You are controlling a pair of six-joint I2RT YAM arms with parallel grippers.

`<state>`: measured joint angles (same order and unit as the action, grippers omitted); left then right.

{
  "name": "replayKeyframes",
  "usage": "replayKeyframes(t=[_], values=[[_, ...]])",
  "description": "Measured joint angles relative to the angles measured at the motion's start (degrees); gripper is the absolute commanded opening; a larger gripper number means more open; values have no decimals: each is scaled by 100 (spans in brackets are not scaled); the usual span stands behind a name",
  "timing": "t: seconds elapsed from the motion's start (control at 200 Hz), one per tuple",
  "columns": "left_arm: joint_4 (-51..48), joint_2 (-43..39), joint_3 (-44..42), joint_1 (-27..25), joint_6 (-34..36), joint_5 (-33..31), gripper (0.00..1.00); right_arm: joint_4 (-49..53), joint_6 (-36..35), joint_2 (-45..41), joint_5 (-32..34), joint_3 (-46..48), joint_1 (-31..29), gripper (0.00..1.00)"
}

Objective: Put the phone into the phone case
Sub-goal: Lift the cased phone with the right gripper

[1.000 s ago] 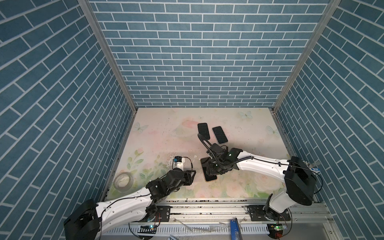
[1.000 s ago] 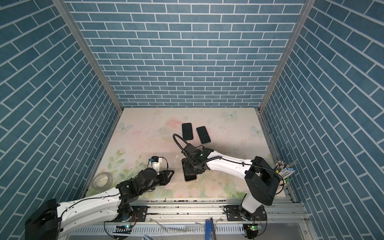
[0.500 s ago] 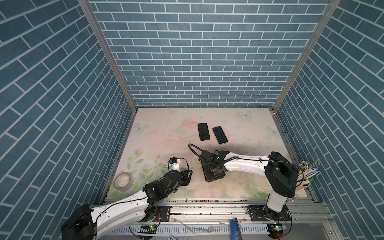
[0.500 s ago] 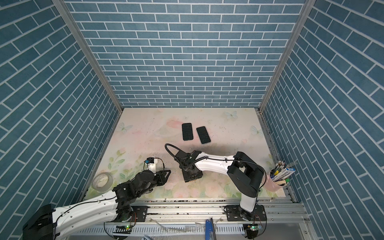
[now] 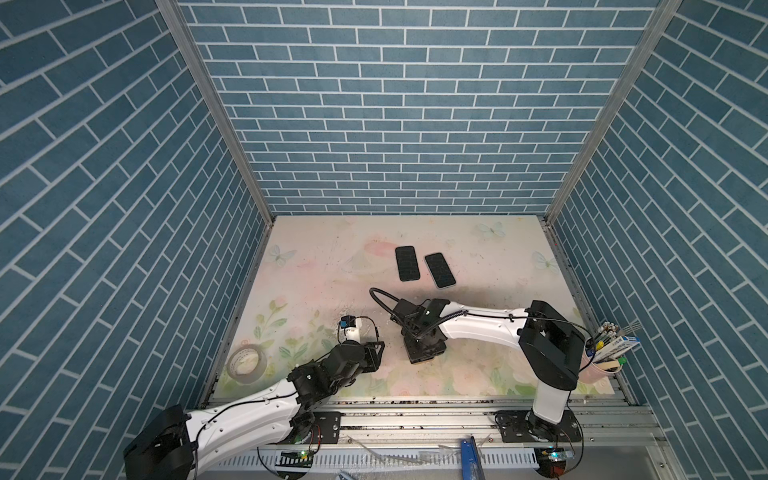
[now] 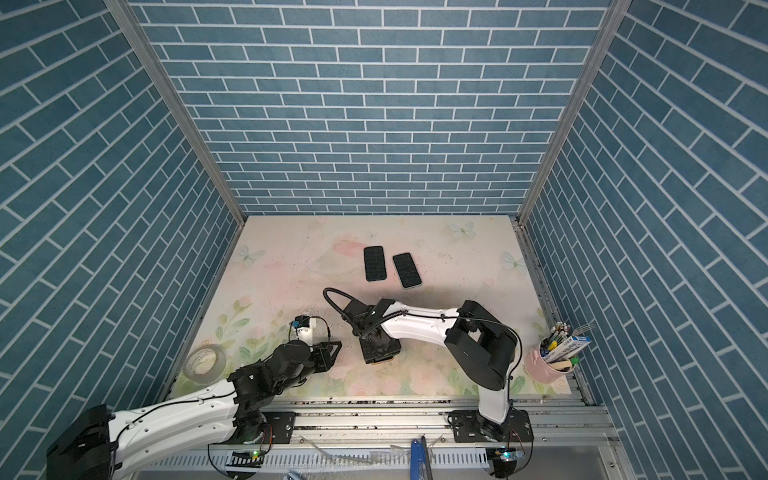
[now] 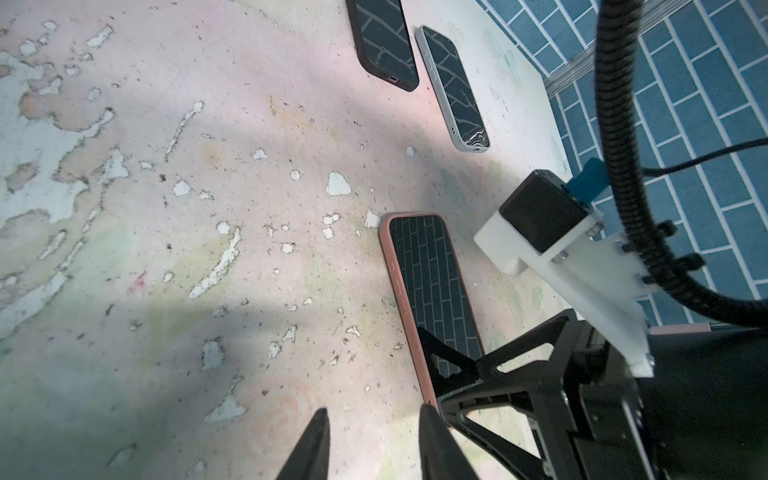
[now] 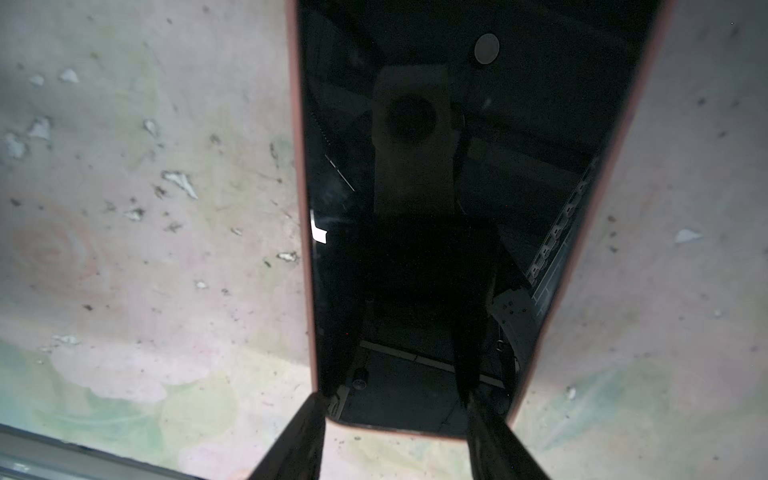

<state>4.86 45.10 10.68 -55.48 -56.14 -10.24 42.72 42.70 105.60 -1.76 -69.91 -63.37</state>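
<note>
Phone lies flat with its dark screen up, and the pink phone case runs along both of its long sides. In both top views it is a little below the middle of the picture, mostly hidden under the right gripper.

The big flowery table fills the lower middle. The white right arm reaches in from the lower right. The left arm comes in from the lower left. A pink cup full of pens stands at the right edge. A roll of tape lies at the left edge. Two more phones, one in a dark case and one in a grey case, lie side by side just above the middle.

The right gripper's two fingers are spread wide over one short end of the phone and are not squeezing it. I cannot tell if they touch the screen. The left gripper is just beside the phone case, with its fingers apart and nothing between them.
</note>
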Motion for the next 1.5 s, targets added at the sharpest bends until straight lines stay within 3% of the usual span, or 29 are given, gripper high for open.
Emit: replayKeyframes(t=[0.105, 0.225, 0.515, 0.92, 1.495], values=[[2, 4, 0, 0, 0, 0, 38, -92, -109, -92, 81, 70, -98, 71], [4, 4, 0, 0, 0, -2, 38, -116, -160, -385, 181, 157, -203, 98], [13, 116, 0, 0, 0, 0, 38, -105, 96, -647, 520, 153, -236, 98], [15, 114, 0, 0, 0, 0, 38, -31, 376, 116, 632, 105, -236, 96], [13, 96, 0, 0, 0, 0, 38, -94, 570, 140, 688, 61, -214, 80]])
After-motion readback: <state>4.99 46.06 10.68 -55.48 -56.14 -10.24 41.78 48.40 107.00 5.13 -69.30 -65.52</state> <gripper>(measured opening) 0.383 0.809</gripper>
